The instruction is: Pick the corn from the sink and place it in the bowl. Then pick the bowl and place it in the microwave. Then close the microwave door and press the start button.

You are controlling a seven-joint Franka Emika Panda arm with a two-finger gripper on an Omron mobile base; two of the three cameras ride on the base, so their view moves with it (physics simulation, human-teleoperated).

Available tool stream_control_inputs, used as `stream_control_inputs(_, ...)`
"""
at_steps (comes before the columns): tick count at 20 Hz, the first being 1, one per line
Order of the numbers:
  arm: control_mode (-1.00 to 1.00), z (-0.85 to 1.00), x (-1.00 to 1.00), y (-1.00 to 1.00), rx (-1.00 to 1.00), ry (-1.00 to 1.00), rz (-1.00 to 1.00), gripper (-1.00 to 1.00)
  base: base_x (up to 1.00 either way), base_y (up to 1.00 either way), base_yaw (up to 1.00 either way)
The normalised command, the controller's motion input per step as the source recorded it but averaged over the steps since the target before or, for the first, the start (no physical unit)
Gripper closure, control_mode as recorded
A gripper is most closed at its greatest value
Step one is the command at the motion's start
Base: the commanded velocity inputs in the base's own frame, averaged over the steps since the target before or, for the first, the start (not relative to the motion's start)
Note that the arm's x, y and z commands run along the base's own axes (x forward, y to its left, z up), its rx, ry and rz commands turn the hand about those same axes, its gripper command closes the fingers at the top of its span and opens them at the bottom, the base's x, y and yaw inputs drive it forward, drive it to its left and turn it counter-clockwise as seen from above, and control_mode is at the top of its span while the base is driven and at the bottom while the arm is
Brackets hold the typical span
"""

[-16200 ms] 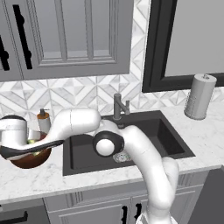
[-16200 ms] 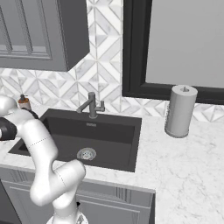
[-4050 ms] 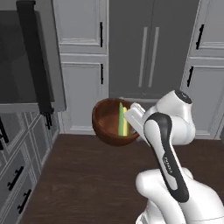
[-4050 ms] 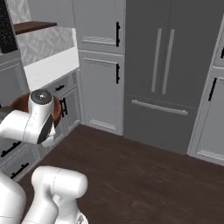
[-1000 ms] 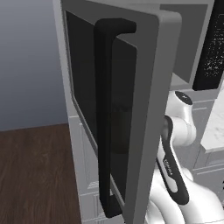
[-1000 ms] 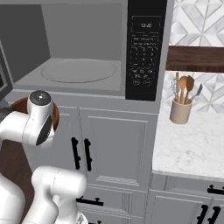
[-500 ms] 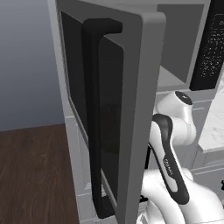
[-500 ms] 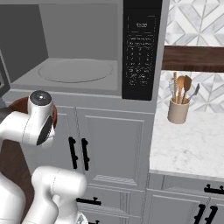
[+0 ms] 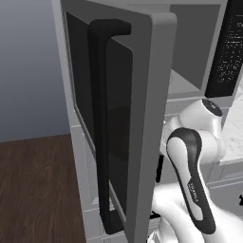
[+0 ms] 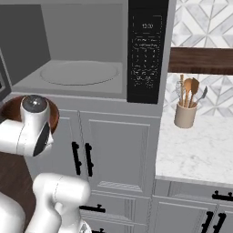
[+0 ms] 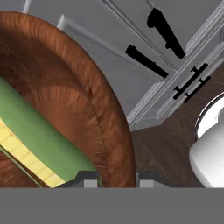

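The end effector (image 11: 117, 180) is clamped on the near rim of the bowl (image 11: 98, 100), one finger inside and one outside. The corn (image 11: 39, 144) lies inside the bowl. The bowl hangs low, in front of the microwave (image 10: 86, 50), whose microwave door (image 9: 114, 114) stands open.

two base views from behind, sharing the microwave (image 10: 86, 54); hand view close above the bowl (image 11: 100, 109)
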Motion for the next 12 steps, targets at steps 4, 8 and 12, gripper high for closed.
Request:
stream_control_inputs(4,-1.00,0.87,0.00,-0.52,0.05,-0.24,0.00,1.00,0.00,0.00,0.00)
stream_control_inputs(8,-1.00,0.92,0.02,-0.56,0.02,-0.29,0.00,1.00,0.00,0.00,0.00)
stream_control_inputs(12,-1.00,0.61,0.32,-0.58,0.02,-0.17,-0.02,1.00,0.00,0.00,0.00)
